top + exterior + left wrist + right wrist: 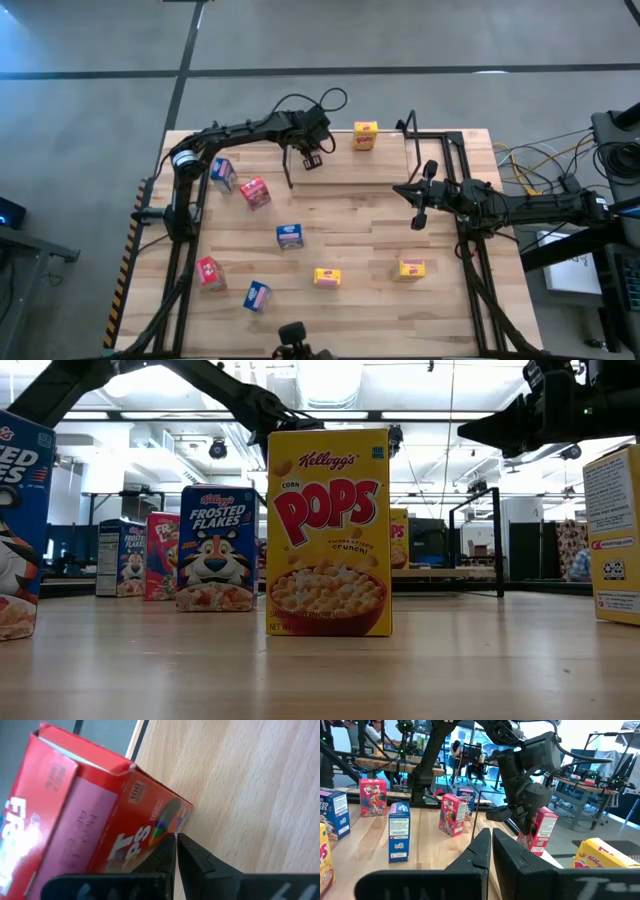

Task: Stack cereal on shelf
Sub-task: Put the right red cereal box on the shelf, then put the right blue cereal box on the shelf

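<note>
The shelf (360, 168), a light board with a black frame (442, 150), stands at the table's far side. A yellow cereal box (365, 136) and a red cereal box (543, 829) stand on the board. My left gripper (311, 158) is shut, its fingertips (170, 845) right beside the red box (100, 815). My right gripper (420, 216) is shut and empty above the table, near the shelf's right end. Several other cereal boxes stand on the tabletop: blue (222, 173), red (255, 192), blue (290, 236), yellow (327, 277). My left gripper's shut fingers come down from above at the red box's printed face, near its lower corner (176, 816). I cannot tell whether they touch it. The box stands upright on the shelf board.
More boxes stand near the table's front: red (209, 272), blue (257, 295), yellow (411, 268). The shelf's black end posts (410, 128) rise at its right end. Bare board lies between the red and yellow boxes. Cables and gear lie off the table's right edge.
</note>
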Motion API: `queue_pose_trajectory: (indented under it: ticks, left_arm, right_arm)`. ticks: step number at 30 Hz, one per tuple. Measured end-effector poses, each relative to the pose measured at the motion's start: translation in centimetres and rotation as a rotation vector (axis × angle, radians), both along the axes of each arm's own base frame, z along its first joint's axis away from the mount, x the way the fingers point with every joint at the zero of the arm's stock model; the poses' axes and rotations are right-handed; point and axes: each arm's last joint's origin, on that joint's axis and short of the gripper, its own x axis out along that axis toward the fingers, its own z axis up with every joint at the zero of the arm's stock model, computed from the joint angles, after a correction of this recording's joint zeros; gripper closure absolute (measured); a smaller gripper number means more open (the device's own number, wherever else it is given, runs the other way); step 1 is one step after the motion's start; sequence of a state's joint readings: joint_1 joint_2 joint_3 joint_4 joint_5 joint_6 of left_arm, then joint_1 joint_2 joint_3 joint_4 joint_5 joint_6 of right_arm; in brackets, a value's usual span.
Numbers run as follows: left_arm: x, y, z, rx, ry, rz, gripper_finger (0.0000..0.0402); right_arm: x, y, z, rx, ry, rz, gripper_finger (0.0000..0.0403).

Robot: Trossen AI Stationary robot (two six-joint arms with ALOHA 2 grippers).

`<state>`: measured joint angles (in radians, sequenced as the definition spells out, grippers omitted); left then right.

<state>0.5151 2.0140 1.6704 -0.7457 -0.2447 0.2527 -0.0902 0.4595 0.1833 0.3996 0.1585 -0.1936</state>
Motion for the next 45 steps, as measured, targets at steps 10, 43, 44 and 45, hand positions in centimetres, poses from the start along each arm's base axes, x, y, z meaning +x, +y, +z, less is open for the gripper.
queue_pose_trajectory:
  ticks: [10,43,44,45]
  left_arm:
    - [-0.7,-2.3,4.5,0.051,-0.085,-0.05,0.0401]
    - [-6.3,-24.5,7.4,-0.292,-0.06,-0.406,0.0397]
    - [-6.9,-24.5,7.2,-0.299,-0.076,-0.388,0.0393]
    - [-7.3,-24.5,7.0,-0.306,-0.094,-0.371,0.0387]
  right_arm:
    - [0.0,0.0,0.0,0.042,-0.011,0.002,0.0394]
    - [0.0,0.1,-0.2,0.183,-0.018,0.038,0.0394]
    - [0.0,0.1,-0.3,0.183,-0.016,0.038,0.0394]
    - [0.0,0.1,-0.3,0.183,-0.015,0.038,0.0394]
